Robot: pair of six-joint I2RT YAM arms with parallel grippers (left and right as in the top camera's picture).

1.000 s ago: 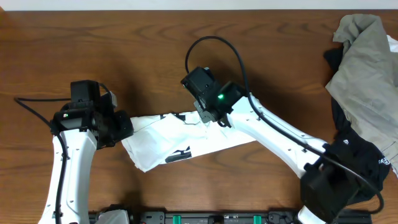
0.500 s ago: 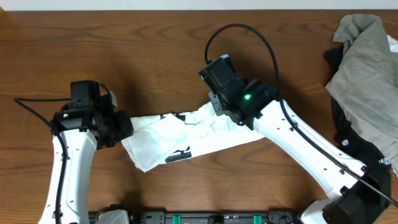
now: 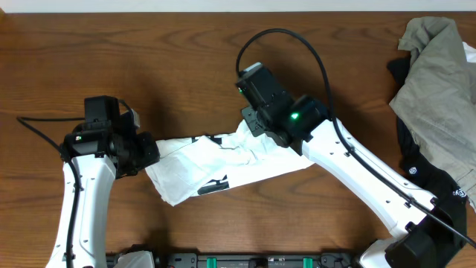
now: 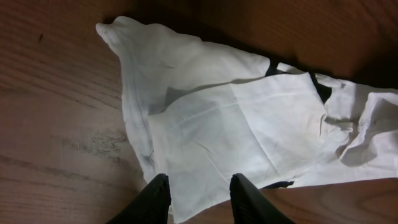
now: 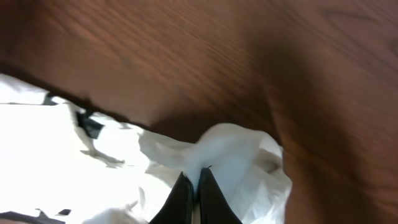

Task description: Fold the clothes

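T-shirt (image 3: 216,167) (white, black print) lies crumpled on the table (image 3: 178,52) between two arms.
The left gripper (image 4: 200,180) sits at its left edge, fingers part-way apart over flat cloth; the right gripper (image 5: 191,179) is pinched tight on a bunched fold at the shirt's far right end. Farther right, a grey-olive garment (image 3: 439,74) overlies a black garment (image 3: 428,182).

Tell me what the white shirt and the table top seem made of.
White T-shirt: soft, matte fabric, probably cotton knit; it creases and folds limply. Table: brown wood or wood-look laminate, smooth with faint sheen; grain lines show, but solid or veneer cannot be told.
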